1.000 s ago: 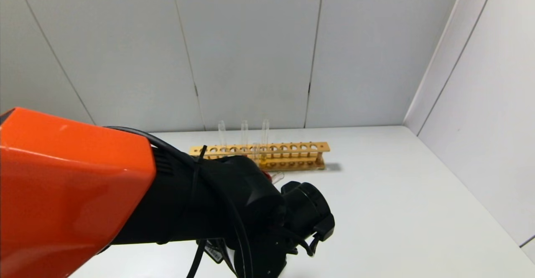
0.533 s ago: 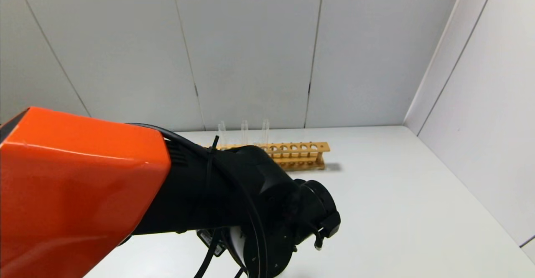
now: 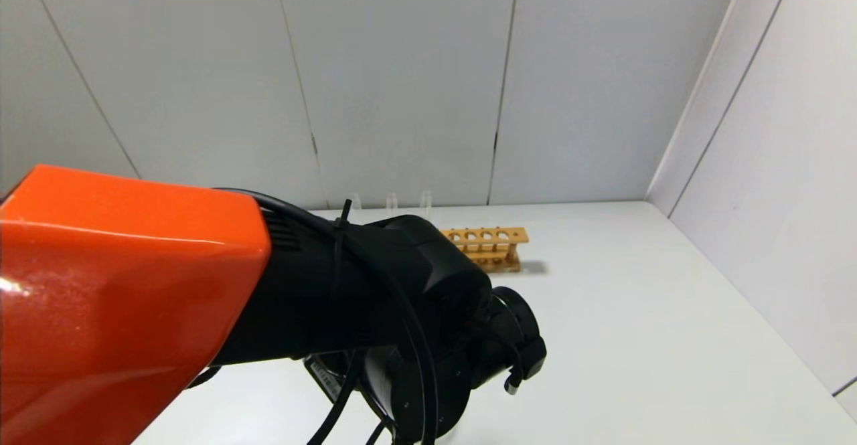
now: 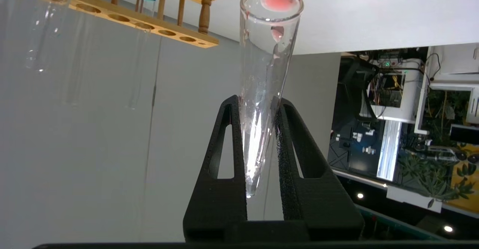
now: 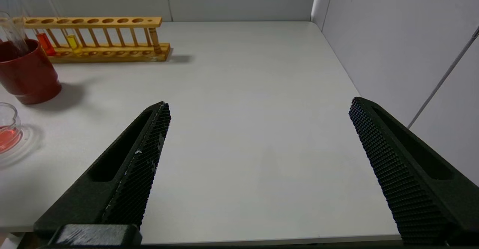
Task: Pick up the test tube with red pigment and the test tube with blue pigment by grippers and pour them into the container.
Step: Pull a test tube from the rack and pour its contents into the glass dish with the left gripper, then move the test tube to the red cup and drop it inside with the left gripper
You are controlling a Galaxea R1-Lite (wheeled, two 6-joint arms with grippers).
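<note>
Fingers of the left gripper were clamped on the test tube with red pigment. Right gripper fingers were held wide apart above the bench, the container at nine o'clock.

The wooden rack stands along the back wall with a red-liquid tube and a yellow-liquid tube upright in it, and the dark red cup sits just in front of its left part. The glass container, holding red liquid, stands nearer still, at the left. The white table to the right of these lies open up to the side wall, while the left arm blocks the head view's left foreground.
</note>
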